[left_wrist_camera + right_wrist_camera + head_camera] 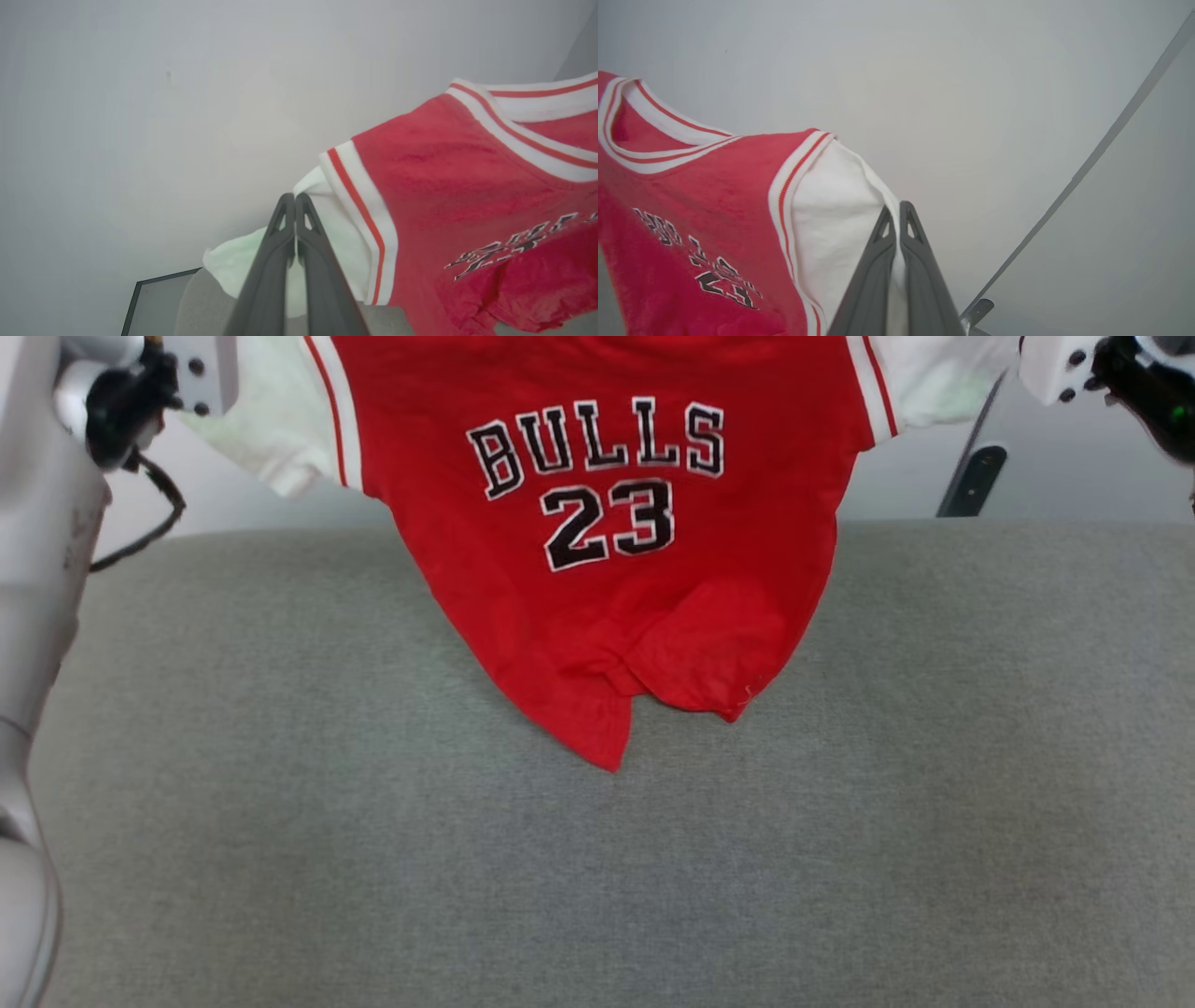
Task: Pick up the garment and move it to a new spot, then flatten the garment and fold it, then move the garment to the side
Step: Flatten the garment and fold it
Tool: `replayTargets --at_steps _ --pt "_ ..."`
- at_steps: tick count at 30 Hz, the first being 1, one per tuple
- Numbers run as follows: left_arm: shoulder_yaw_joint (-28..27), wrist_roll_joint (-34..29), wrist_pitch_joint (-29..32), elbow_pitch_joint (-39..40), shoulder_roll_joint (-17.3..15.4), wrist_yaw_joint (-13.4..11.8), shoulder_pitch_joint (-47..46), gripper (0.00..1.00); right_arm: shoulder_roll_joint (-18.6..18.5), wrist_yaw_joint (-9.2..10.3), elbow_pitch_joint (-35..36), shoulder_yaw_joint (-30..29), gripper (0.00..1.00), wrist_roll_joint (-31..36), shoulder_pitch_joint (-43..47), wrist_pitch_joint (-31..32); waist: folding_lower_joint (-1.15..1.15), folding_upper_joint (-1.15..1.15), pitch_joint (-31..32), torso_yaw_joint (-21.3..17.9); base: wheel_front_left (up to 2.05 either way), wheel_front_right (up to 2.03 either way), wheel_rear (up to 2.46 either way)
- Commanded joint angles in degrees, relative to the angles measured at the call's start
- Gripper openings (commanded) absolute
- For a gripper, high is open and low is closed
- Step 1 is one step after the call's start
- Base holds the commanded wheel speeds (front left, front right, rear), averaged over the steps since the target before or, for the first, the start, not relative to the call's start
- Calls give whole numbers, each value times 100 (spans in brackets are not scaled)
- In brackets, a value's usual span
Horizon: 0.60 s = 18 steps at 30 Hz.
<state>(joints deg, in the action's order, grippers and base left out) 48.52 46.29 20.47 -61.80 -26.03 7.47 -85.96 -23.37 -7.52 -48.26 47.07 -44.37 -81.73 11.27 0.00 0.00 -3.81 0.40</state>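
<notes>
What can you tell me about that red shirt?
The shirt is soft red fabric with white sleeves, red-and-white striped trim and black lettering, BULLS 23. It hangs spread, front facing the robot, one sleeve pinched by the left gripper, the other by the right gripper. Its crumpled hem droops over the grey cushion.

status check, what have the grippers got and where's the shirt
Both shut on white sleeves: left gripper, right gripper. Hanging spread between them: shirt, lettering forward, hem low over gray surface. Nothing seen in the way.
</notes>
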Motion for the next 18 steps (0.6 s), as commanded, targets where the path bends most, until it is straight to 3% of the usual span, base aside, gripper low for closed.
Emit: replayTargets --at_steps 1,9,18 --pt "10 -26 -16 -54 -6 -28 -92 0 34 6 -50 34 0 -136 -54 41 0 0 -86 -71 0 0 0" --pt "111 -211 -117 -273 29 -68 -695 0 130 6 -364 210 0 -96 -677 -306 0 0 -893 -281 0 0 0" --pt "234 -813 -1235 -60 46 -299 -2352 0 354 6 -1630 -223 0 1068 -2150 -2259 0 0 -2526 -319 0 0 0"
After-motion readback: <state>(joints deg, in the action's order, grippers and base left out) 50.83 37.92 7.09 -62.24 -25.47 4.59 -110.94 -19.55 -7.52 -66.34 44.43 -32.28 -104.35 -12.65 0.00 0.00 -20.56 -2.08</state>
